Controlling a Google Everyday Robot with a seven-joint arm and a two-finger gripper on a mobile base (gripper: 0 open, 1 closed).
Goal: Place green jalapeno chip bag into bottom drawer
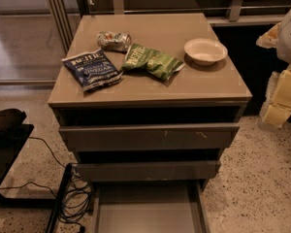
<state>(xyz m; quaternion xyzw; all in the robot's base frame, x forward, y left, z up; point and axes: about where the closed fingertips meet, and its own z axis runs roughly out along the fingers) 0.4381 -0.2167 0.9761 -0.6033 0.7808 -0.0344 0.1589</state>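
Observation:
The green jalapeno chip bag (152,60) lies flat on the cabinet top (203,84), near its middle. The bottom drawer (148,212) is pulled out at the cabinet's foot, and its flat grey floor is bare. My gripper (280,98) hangs at the right edge of the view, beside the cabinet's right side. It is well apart from the bag and well above the height of the cabinet top.
A dark blue chip bag (91,70) lies left of the green one. A crushed silvery can (114,41) sits behind them and a white bowl (205,50) to the right. The two upper drawers (148,137) are slightly open. Cables (75,198) lie on the floor at the left.

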